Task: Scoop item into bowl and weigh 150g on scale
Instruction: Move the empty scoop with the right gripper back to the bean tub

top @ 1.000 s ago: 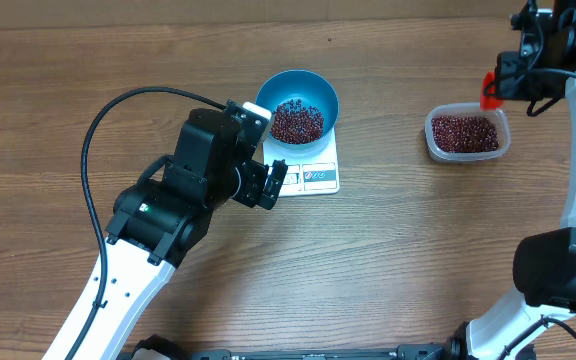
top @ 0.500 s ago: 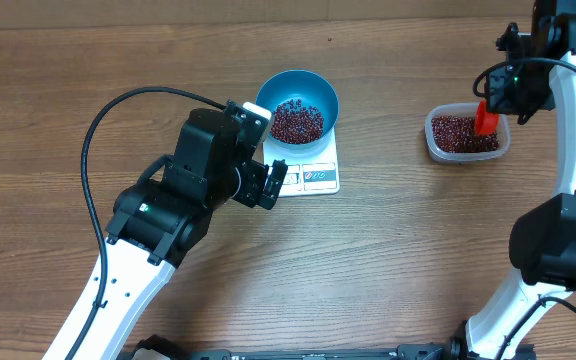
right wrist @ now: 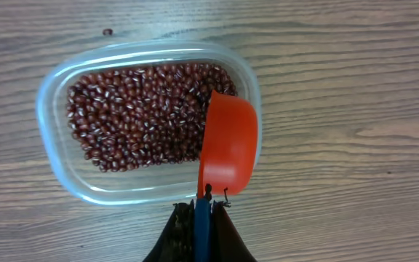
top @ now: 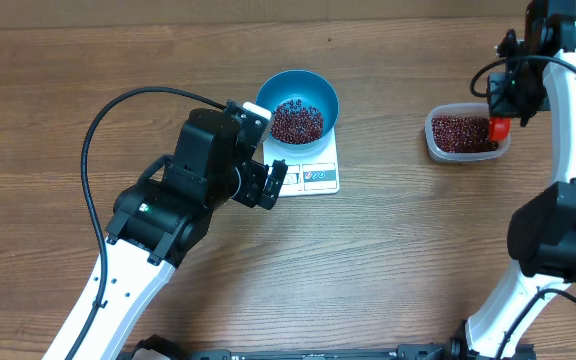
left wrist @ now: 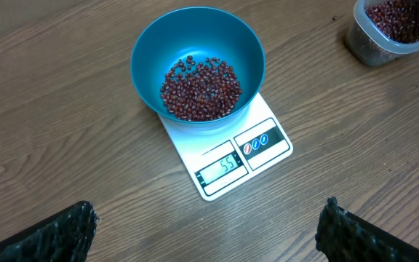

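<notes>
The blue bowl [top: 313, 92] stands on the white scale [top: 313, 178] and holds a heap of red-brown beans [top: 296, 121]. In the left wrist view the bowl [left wrist: 151, 51], its beans [left wrist: 201, 89] and the scale [left wrist: 268, 142] lie ahead of my left gripper [left wrist: 206, 222], which is open and empty with its display reading 55. My left gripper [top: 276, 180] hovers just left of the scale. My right gripper [right wrist: 202, 215] is shut on the blue handle of a red scoop [right wrist: 228, 142], cup down over the right rim of the clear tub [right wrist: 49, 109] of beans [right wrist: 137, 113].
The clear tub [top: 465, 150] sits at the far right of the wooden table, with the red scoop [top: 498, 127] at its right edge. One stray bean [right wrist: 108, 32] lies on the table beside the tub. The left arm's black cable [top: 98, 130] loops over the left side.
My right gripper has carried the red scoop from above the tub's far right corner down to the tub's right rim. The left arm has not moved.
</notes>
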